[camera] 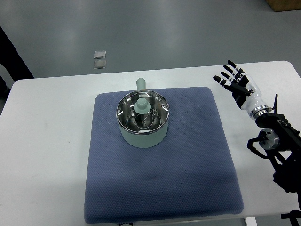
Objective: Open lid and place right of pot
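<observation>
Here the right hand [235,84] hovers with fingers [230,70] spread apart, well right of the lidded pot [142,120].

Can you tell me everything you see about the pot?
The pot is small and round, pale green outside. A glass lid with a shiny metal rim and a green knob sits on top, closed. A short green handle points away toward the far side. It stands upright on the blue mat, left of the mat's middle. Nothing else touches it; the right hand is away, off the mat.
</observation>
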Controlling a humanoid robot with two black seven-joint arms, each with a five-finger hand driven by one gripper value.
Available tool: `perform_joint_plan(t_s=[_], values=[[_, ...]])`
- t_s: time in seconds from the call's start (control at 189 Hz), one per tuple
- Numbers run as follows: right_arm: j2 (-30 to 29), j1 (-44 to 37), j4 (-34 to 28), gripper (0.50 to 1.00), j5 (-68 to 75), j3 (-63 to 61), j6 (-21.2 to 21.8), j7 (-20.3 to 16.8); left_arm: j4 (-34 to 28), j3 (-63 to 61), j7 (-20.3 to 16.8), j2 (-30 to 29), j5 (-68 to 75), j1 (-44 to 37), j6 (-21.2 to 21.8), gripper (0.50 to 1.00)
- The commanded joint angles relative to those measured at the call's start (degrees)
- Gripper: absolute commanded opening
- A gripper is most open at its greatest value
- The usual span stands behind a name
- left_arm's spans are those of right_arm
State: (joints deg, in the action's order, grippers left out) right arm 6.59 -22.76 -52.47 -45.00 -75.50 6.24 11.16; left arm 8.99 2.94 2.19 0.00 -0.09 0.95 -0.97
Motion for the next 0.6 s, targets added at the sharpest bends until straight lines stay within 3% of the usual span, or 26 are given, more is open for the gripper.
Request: perform_joint_plan(t_s=[0.0, 0.594], values=[[0.0, 0.0, 0.0, 0.93, 0.0, -0.1, 0.0, 0.0, 0.0, -0.1, 0.0, 0.0, 0.0, 0.0, -0.1, 1.0], [0.1, -0.4, 0.0, 0.932, 0.1, -0.2, 0.3, 0.0, 0.1, 0.0, 0.0, 0.0, 0.0, -0.3, 0.0, 1.0]])
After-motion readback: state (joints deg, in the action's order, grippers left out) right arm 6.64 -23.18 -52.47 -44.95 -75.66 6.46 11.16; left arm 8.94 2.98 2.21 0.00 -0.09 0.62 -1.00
